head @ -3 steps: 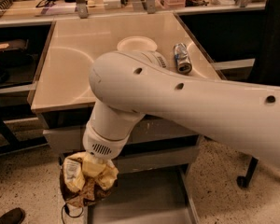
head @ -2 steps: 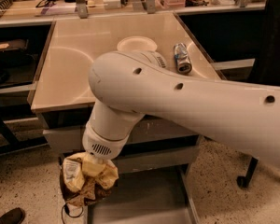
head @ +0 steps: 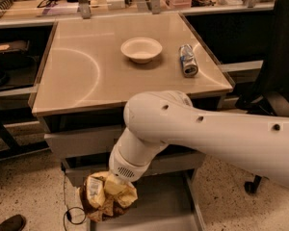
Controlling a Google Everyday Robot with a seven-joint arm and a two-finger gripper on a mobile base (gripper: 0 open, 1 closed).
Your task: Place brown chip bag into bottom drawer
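Observation:
The brown chip bag (head: 105, 196), crinkled with yellow and white panels and a dark brown lower end, hangs at the end of my arm's wrist. My gripper (head: 111, 189) is buried in the top of the bag and shut on it; the bag hides the fingers. The bag hangs over the front left corner of the open bottom drawer (head: 159, 203), a grey tray with a plain flat floor pulled out under the table. Whether the bag touches the drawer's rim I cannot tell.
A white bowl (head: 141, 48) and a silver-blue can (head: 187, 60) lie on the beige tabletop (head: 86, 76). Two closed drawer fronts (head: 82, 141) sit above the open one. A black office chair (head: 274, 81) stands at the right. A cable (head: 70, 211) and a shoe (head: 7, 223) are on the floor at the left.
My arm now sits lower in view, uncovering the bowl. The bag has shifted slightly right and down, still held over the drawer's left front.

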